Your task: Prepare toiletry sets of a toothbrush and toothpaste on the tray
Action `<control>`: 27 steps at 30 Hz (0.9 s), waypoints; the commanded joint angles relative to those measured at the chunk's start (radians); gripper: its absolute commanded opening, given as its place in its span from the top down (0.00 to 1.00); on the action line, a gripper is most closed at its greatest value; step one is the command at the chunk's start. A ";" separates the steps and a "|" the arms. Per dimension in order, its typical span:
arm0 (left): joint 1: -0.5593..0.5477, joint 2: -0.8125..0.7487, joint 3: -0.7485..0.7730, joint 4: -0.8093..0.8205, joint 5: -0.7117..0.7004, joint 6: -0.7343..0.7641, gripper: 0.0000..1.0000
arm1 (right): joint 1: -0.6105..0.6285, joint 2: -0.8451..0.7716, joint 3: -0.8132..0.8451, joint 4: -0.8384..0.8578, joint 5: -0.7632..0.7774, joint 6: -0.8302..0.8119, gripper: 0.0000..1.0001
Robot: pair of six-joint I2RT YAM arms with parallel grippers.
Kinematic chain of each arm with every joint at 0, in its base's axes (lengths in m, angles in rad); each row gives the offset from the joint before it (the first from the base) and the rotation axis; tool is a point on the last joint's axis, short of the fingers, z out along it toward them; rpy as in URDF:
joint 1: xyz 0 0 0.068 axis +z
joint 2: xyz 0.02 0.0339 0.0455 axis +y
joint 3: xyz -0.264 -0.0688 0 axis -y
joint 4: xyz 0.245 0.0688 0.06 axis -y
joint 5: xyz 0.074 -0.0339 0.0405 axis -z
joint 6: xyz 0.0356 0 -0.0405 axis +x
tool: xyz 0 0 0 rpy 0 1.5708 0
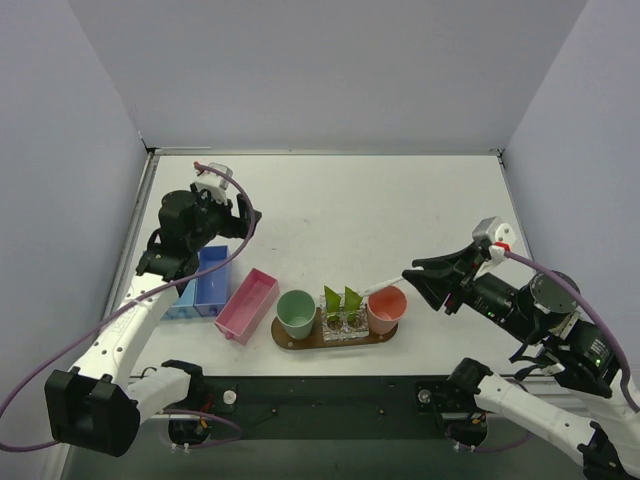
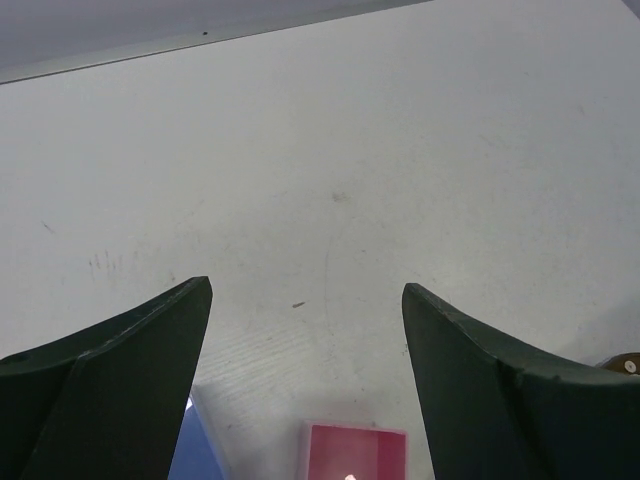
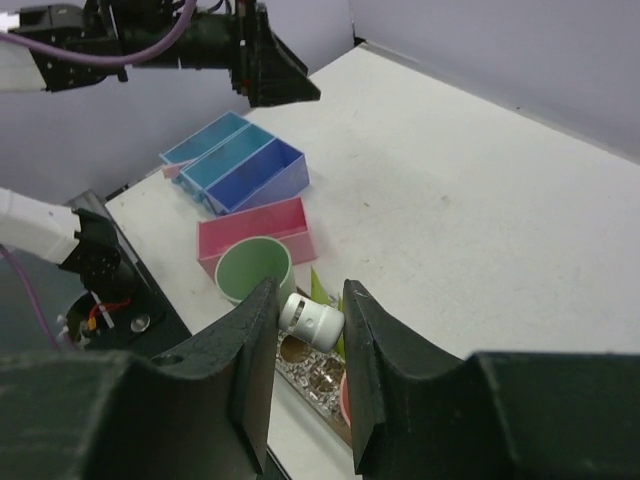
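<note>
Top external: tray at near edge, carrying green cup, clear holder, pink cup. Right gripper clamped on toothbrush, slanted over pink cup. Left gripper spread wide, empty, above table.

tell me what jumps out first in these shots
A brown oval wooden tray near the front edge carries a green cup, a clear holder with green pieces and a salmon-pink cup in a row. The right gripper pinches a small white cylinder close to that cup, while the left gripper hangs open near blue rectangular bins at far left.
</note>
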 commanded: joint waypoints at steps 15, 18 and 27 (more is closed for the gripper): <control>0.098 0.008 -0.026 0.096 -0.023 -0.032 0.12 | 0.026 -0.067 -0.273 0.174 -0.135 -0.005 1.00; 0.098 0.008 -0.026 0.096 -0.022 -0.034 0.12 | 0.035 -0.083 -0.306 0.190 -0.109 -0.013 1.00; 0.098 0.008 -0.026 0.097 -0.019 -0.032 0.12 | 0.073 -0.060 -0.333 0.196 -0.066 -0.056 1.00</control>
